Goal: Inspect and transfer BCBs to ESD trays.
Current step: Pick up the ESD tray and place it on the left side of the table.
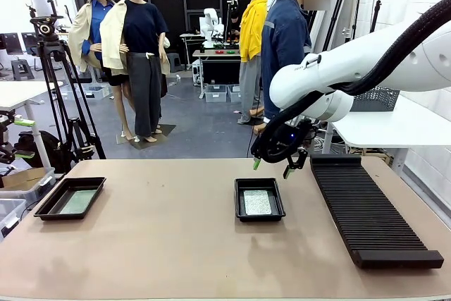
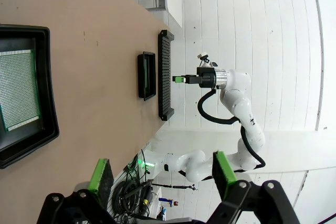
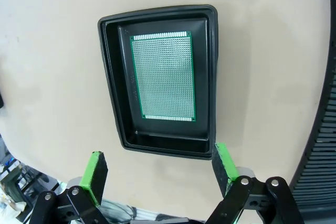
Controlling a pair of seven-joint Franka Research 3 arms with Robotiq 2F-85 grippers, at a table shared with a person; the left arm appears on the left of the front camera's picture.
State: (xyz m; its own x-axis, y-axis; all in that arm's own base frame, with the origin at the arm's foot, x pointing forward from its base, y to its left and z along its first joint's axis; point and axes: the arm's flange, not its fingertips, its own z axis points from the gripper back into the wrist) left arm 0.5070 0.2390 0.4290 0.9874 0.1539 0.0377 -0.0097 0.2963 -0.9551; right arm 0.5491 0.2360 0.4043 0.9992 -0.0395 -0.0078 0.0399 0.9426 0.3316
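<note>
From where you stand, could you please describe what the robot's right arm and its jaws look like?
The right arm has glossy white rounded segments, with a black corrugated cable hose running along it. The right gripper is black, with slim fingers tipped in green pads and a small blue light on its body.

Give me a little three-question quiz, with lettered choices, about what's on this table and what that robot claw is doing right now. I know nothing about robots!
1. Where does the long ribbed rack lie?
A. On the robot's right side of the table
B. Between the two trays
C. On the robot's left side

2. How many black trays hold a green board?
A. None
B. One
C. Two

3. The right gripper is:
A. Shut on a board
B. Open and holding nothing
C. Resting inside a tray

Answers:
1. A: it lies beyond the middle tray, toward the right edge.
2. C: the left tray and the middle tray each hold one board.
3. B: its green-padded fingers stand apart above the table.
</note>
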